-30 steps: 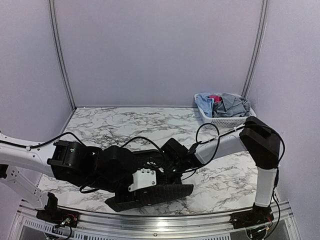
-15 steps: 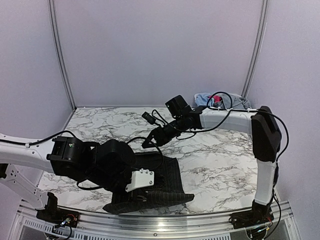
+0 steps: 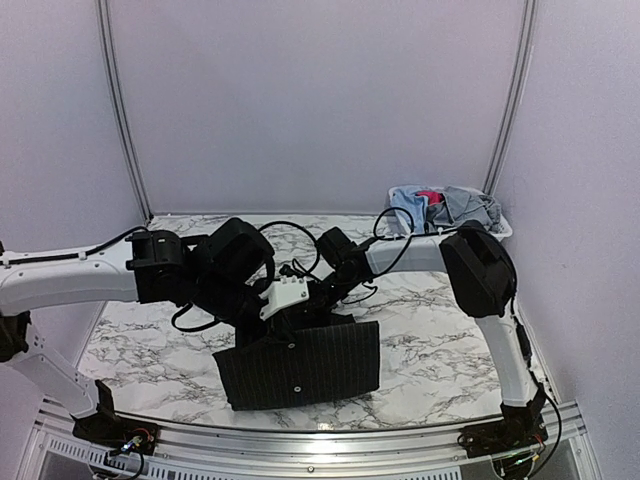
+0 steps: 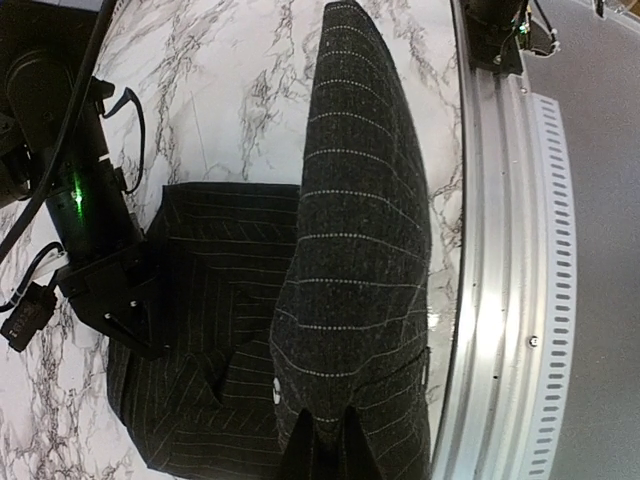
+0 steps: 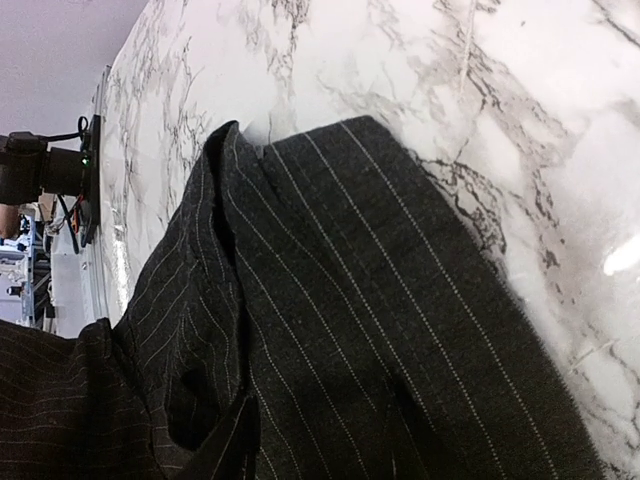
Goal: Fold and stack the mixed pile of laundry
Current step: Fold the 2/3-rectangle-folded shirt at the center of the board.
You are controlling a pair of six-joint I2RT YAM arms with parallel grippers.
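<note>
Several garments (image 3: pixel 460 207) fill the basket (image 3: pixel 502 227), seemingly half hidden behind the right arm (image 3: pixel 410 253).

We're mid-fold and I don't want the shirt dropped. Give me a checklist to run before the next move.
1. Hold of the left gripper on the black pinstriped shirt: ok, shut on it.
2. Hold of the right gripper on the shirt: cannot tell.
3. Shirt fully on the table, inside the near rail: ok.
4. Shirt lying flat: not ok, one fold rises to the left gripper.
5. The other garments inside the white basket: ok.
</note>
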